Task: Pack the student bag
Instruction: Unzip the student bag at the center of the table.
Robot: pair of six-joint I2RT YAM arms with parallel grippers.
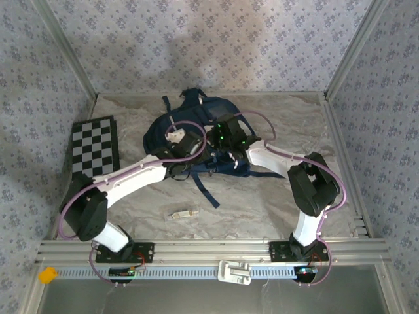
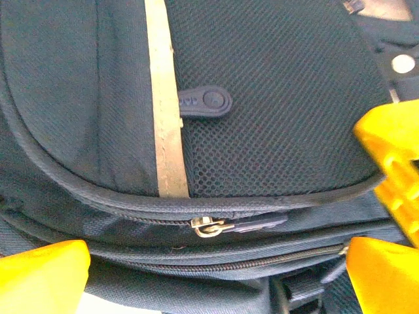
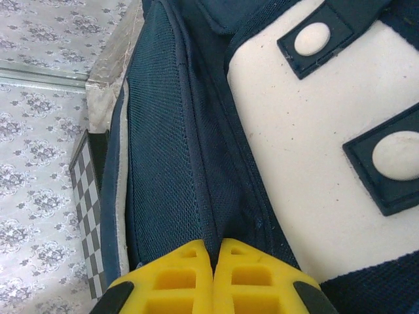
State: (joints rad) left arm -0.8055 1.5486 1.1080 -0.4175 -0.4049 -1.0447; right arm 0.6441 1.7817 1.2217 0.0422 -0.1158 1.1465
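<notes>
The student bag (image 1: 196,127), a navy backpack, lies at the middle back of the table with its straps trailing toward me. My left gripper (image 1: 178,139) hangs over its left part. In the left wrist view the left gripper (image 2: 216,254) is open, its yellow fingers (image 2: 40,275) wide on either side of a metal zipper pull (image 2: 211,226) and touching nothing. A pale stripe (image 2: 167,111) crosses the mesh pocket above. My right gripper (image 3: 213,247) is shut on a raised fold of the bag's mesh fabric (image 3: 163,163), beside the white patch (image 3: 308,150).
A checkered board (image 1: 95,147) lies flat at the left of the table, close to the bag. A small pale object (image 1: 183,213) sits on the crumpled cloth in front of the bag. Metal frame rails (image 1: 209,248) run along the near edge.
</notes>
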